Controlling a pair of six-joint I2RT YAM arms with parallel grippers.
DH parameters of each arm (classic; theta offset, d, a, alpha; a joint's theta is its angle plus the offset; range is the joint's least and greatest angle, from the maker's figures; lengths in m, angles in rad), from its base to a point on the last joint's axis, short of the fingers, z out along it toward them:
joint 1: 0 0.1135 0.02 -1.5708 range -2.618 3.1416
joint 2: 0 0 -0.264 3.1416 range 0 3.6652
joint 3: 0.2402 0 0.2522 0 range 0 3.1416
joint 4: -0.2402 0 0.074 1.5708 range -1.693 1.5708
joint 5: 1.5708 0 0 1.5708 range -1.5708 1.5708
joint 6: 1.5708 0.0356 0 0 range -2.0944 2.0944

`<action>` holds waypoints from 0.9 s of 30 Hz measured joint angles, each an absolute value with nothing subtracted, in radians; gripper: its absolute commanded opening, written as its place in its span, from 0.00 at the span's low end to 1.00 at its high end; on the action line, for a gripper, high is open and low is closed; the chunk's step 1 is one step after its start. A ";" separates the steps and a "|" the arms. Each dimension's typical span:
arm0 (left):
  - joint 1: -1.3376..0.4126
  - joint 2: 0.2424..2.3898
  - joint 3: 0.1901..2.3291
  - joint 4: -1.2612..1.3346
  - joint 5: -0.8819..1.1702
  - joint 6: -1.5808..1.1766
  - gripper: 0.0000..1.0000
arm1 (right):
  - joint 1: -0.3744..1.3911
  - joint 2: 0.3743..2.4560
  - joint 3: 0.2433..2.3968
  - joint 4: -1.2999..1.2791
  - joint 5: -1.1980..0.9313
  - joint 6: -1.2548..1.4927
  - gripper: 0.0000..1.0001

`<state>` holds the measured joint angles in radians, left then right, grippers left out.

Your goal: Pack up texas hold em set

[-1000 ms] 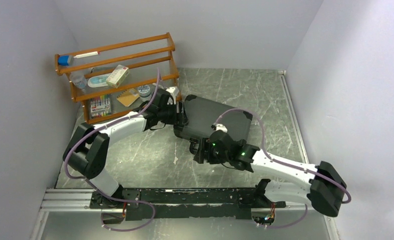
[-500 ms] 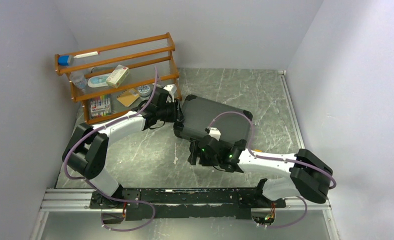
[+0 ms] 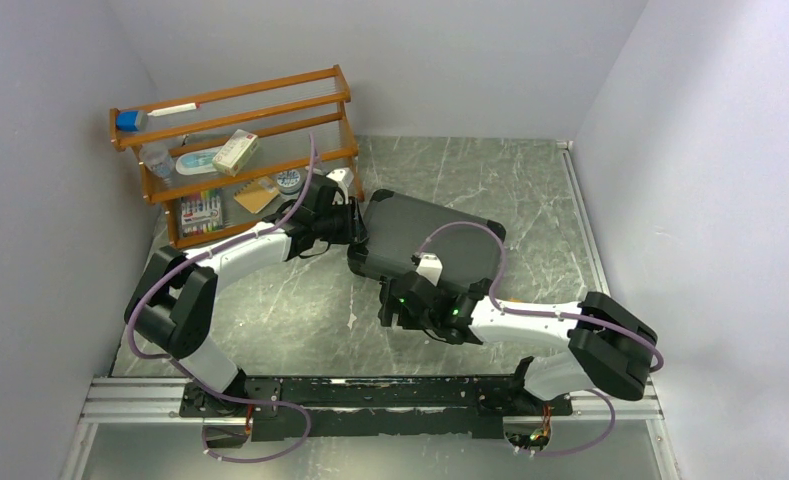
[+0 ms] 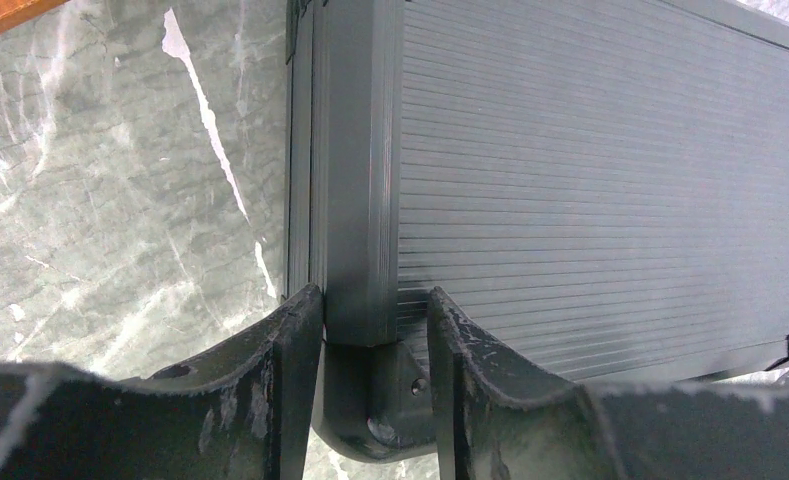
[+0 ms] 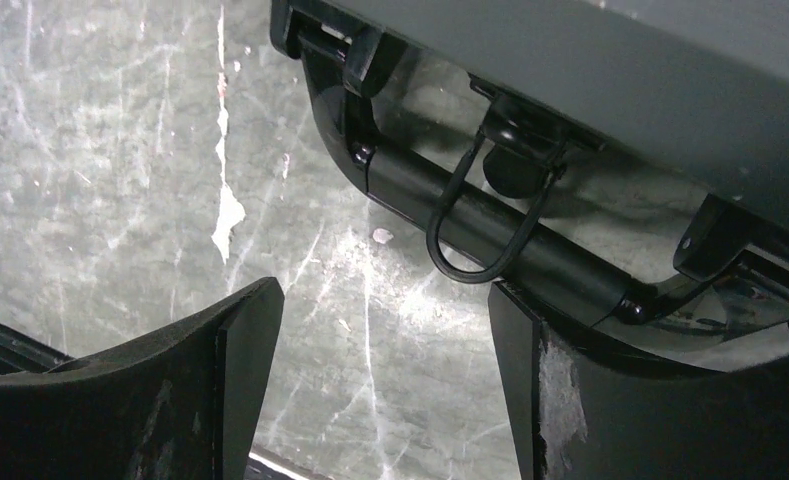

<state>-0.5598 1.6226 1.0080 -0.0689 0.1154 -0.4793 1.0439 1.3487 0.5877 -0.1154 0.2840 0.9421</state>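
Note:
The closed black case [image 3: 435, 232] of the texas hold em set lies on the marbled table, tilted. No chips, decks or tokens show. My left gripper [image 3: 358, 228] is at the case's left corner. In the left wrist view the ribbed lid [image 4: 590, 180] fills the right part of the frame, and that gripper [image 4: 375, 340] is shut on the corner cap and edge rail. My right gripper [image 3: 395, 305] sits at the case's near side. In the right wrist view it [image 5: 385, 340] stands open over bare table, with the black handle [image 5: 510, 235] just above its right finger.
An orange wooden rack [image 3: 240, 150] holding boxes, pens and small items stands at the back left, close behind the left wrist. Grey walls close in on the left, back and right. The arms' mounting rail [image 3: 370, 395] runs along the near edge.
The left gripper has closed onto the case's corner. The right arm has slid left along the case's near side, its elbow dropping lower. The right jaws stay wide.

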 measured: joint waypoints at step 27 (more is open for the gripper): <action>-0.559 1.623 1.008 -0.067 0.114 -0.479 0.43 | 1.046 1.274 0.591 -0.050 0.474 0.943 0.79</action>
<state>-0.5594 1.6226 1.0080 -0.0669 0.1143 -0.4789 1.0458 1.2743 0.5907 -0.0498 0.4740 0.9432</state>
